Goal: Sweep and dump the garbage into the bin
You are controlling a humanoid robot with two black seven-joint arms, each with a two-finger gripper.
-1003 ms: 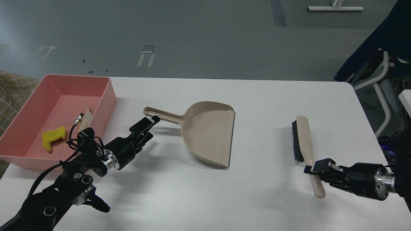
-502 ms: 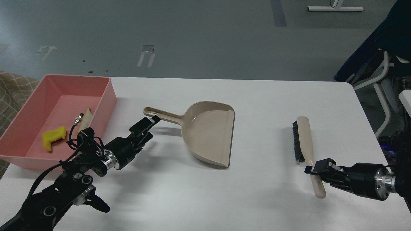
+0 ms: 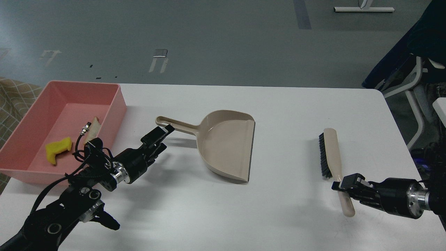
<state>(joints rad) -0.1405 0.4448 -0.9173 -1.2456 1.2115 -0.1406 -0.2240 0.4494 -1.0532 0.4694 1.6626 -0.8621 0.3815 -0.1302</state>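
Observation:
The salmon-pink bin [image 3: 119, 104] stands at the table's left edge. Both pieces of garbage lie inside it: the yellow chunk [image 3: 58, 148] and the pale bread-like slice [image 3: 93, 128], partly hidden behind my left arm's cable plug. My left gripper [image 3: 163, 136] is open, just below the end of the beige dustpan's handle, with one fingertip close to it. The dustpan [image 3: 226, 146] lies flat and empty mid-table. My right gripper [image 3: 343, 187] is shut on the handle of the beige black-bristled brush [image 3: 331, 153], which lies low over the table at the right.
The white table [image 3: 278, 216] has its right edge close to my right arm. A dark chair with a white frame [image 3: 414, 66] stands beyond the right corner. Grey floor lies behind the table.
My right gripper has shifted slightly right and toward me, carrying the brush with it. The left arm, dustpan and bin have hardly moved.

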